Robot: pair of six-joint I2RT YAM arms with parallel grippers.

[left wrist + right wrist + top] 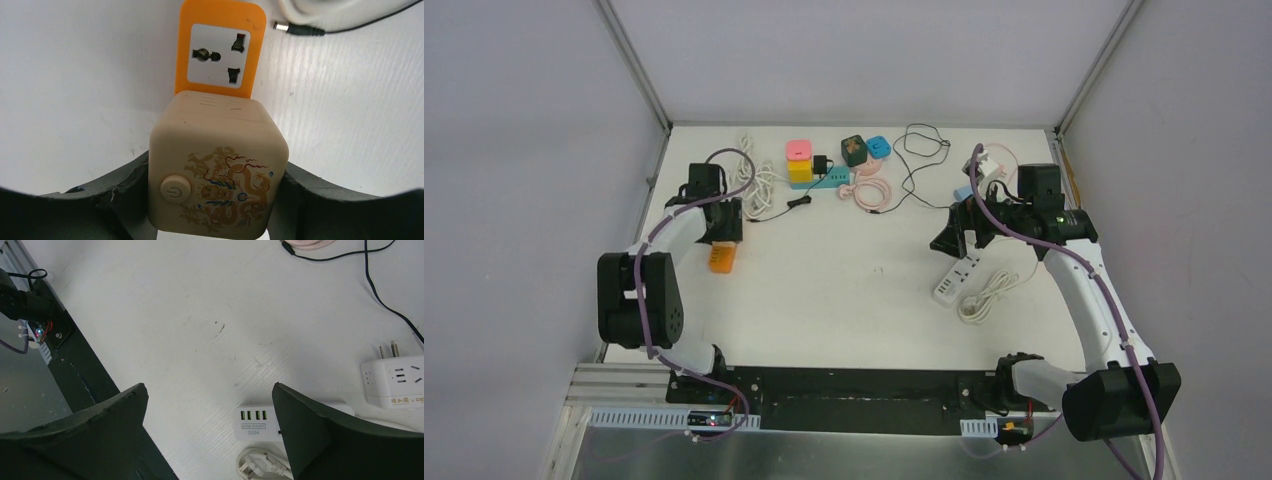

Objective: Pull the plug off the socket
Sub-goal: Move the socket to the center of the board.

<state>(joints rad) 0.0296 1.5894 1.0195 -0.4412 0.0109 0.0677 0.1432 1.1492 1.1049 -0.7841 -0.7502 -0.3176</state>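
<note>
On the left side of the table (844, 290), close to its edge, the left claw (218, 172) squeezes a smooth cream cube plug (220, 145) with rounded corners and a dragon picture. The cube sits at one end of a flat orange socket (217, 50) whose holes face up, with bare white table around it. The right claw (209, 387) hangs wide open over a white power strip (255, 422).
</note>
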